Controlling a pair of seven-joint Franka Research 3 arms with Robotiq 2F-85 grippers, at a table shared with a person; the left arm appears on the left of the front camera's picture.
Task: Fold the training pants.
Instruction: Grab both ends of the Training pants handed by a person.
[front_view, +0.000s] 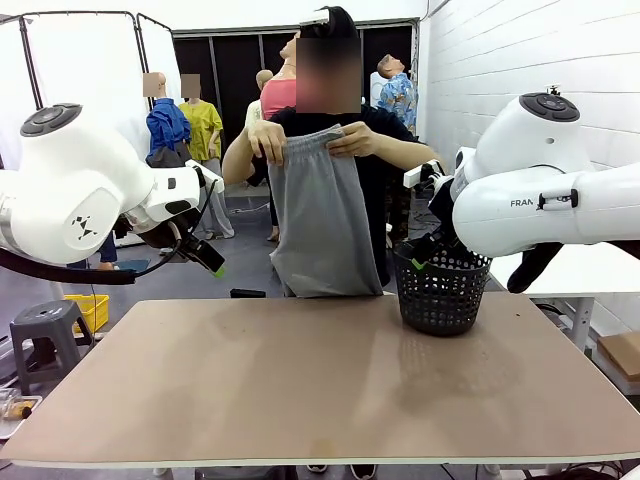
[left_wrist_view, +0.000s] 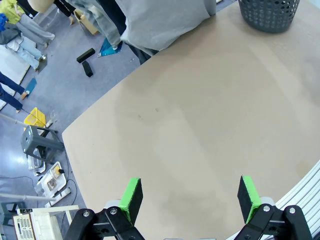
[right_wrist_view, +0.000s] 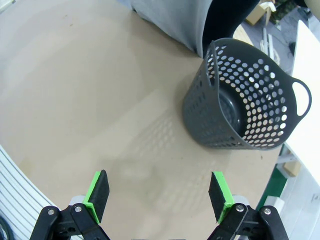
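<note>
Two end effectors, left (left_wrist_view: 190, 189) and right (right_wrist_view: 159, 189), gape empty; two hands (front_view: 268, 141) (front_view: 353, 141) hold one training pants (front_view: 320, 215); one basket (front_view: 441, 297).

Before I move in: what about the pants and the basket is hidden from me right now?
- Front view: the far side of the training pants, and whether the legs are doubled behind; the near layer of cloth hides it.
- Left wrist view: the waistband and the grip on it, cut off by the top edge.
- Right wrist view: all but a lower corner of the pants, cut off by the top edge.
- Front view: the inside of the basket, hidden by its own wall.
</note>
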